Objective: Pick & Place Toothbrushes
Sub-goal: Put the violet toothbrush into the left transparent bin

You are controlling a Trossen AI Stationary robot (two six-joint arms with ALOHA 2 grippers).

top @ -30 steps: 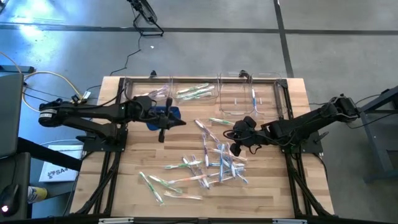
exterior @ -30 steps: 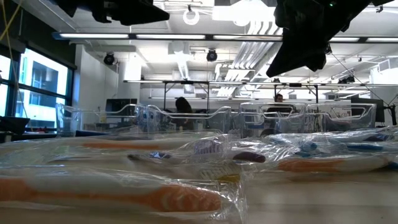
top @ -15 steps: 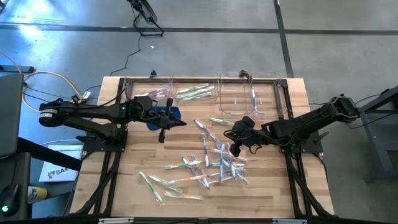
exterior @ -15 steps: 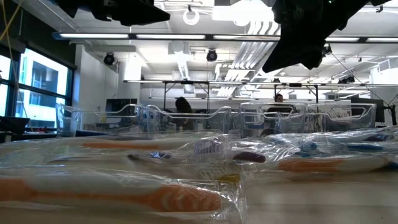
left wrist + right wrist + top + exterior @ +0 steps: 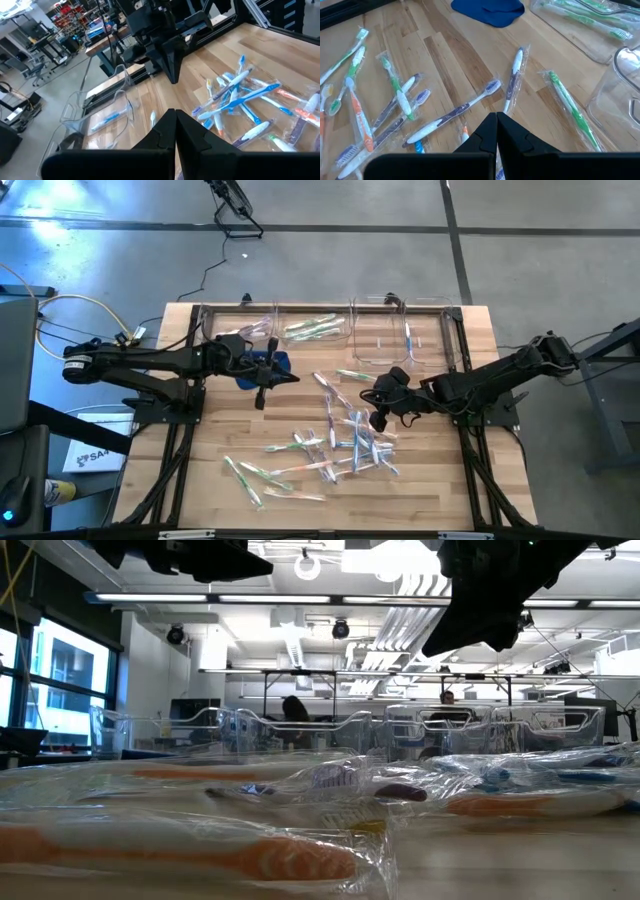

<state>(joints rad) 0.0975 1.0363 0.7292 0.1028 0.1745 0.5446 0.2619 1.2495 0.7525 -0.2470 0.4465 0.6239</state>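
Since a second ago only the right arm has shifted, and slightly: in the low view its dark bulk sits a little further left and higher than before, while from above nothing else has changed. The wooden table (image 5: 210,470) carries the same scatter of toothbrushes (image 5: 345,445) across its middle and front, wrapped ones lying close before the low camera. Clear bins (image 5: 400,340) stand side by side along the far edge, one holding green brushes, another a blue one. The blue cloth (image 5: 262,367) lies under the left arm. The left gripper (image 5: 262,395) hangs just beside that cloth, fingers clenched on nothing; the right gripper (image 5: 379,418) hovers over the pile's far edge, likewise clenched and empty.
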